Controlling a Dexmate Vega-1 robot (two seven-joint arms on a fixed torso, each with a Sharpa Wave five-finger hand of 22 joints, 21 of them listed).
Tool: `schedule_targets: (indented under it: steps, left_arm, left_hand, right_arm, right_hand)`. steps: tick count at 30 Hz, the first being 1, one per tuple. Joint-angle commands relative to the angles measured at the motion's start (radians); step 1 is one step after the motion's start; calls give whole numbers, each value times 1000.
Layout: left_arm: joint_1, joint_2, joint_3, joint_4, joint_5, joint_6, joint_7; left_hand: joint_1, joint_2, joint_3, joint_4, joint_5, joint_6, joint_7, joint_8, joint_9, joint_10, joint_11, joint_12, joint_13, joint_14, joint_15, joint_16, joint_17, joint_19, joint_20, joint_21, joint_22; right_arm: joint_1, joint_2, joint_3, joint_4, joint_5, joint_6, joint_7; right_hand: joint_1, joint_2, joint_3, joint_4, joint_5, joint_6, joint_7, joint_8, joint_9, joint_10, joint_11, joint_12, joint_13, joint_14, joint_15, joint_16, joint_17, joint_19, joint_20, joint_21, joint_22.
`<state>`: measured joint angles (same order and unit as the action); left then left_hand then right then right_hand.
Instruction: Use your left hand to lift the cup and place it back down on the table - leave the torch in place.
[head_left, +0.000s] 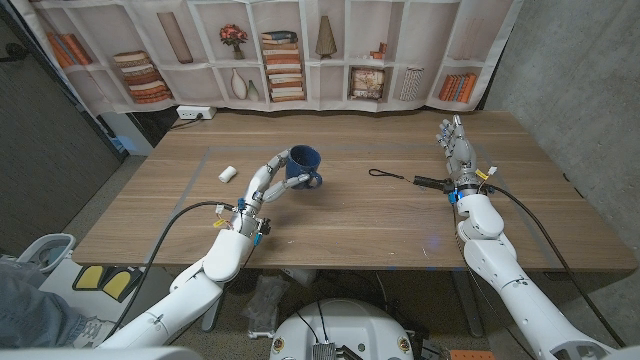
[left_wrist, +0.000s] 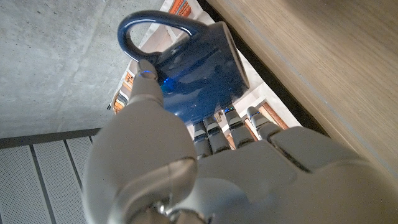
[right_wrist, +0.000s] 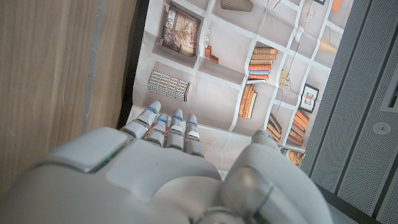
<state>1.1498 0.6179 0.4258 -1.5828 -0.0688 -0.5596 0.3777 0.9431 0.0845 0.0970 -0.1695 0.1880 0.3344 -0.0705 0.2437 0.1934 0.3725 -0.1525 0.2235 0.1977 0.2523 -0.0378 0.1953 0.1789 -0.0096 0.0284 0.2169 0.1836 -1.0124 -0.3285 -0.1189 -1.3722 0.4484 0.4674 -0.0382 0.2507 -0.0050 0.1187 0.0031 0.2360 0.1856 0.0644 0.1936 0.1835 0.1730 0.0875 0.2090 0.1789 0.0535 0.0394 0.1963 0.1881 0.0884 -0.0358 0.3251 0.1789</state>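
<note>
blue cup (head_left: 304, 164) in left hand (head_left: 268, 181)

I get even, soft room light over the wooden table (head_left: 400, 215) in the head view, with no hard shadows; only a faint dark patch sits under the blue cup (head_left: 304, 166). The picture bends at the edges: the bookshelf backdrop (head_left: 300, 50) curves along the top. In my left wrist view the cup (left_wrist: 193, 68) carries bluish glossy highlights, and the left hand (left_wrist: 205, 168) close to the lens looks soft and slightly blurred. In the right wrist view the right hand (right_wrist: 174, 174) is likewise out of focus, while the backdrop behind stays fairly sharp.
</note>
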Motion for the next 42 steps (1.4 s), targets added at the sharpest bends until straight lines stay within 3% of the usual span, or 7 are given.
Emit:
schedule_targets:
  steps: [1, 17, 42]
  left_arm:
    - [-35, -36, -3, 73, -70, -41, -58]
    - [-101, -72, -1, 156, -140, -60, -124]
    - [-250, -169, 19, 389, -313, -87, -279]
  left_hand:
    - [48, 47, 50, 52, 6, 70, -71, 1, 1, 34, -38, 1, 6, -5, -100, -1, 4, -9, 1, -5, 2]
    - [49, 46, 52, 53, 7, 67, -74, -7, 2, 28, -36, -5, 6, -15, -101, -5, 4, -14, 2, -8, 1]
    - [51, 45, 55, 52, 7, 67, -80, -15, 2, 21, -34, -11, 6, -25, -103, -7, 5, -22, 2, -11, 1]
  right_arm:
    - [6, -3, -3, 3, -1, -8, 8]
    - [13, 3, -3, 6, -4, -9, 2]
    - [28, 7, -1, 9, -14, -25, -15]
  right_hand:
    - [1, 9, -2, -4, 1, -3, -6, 1, 3, 1, -3, 1, 5, 9, 3, -2, 3, 12, -14, -3, 3]
    - [0, 9, -3, -5, 2, -4, -5, 1, 3, 1, -2, 1, 5, 9, 4, -2, 3, 14, -14, -7, 4]
    - [0, 10, -5, -6, 3, -4, -5, 1, 3, 0, -2, 1, 5, 9, 4, -3, 4, 16, -15, -14, 4]
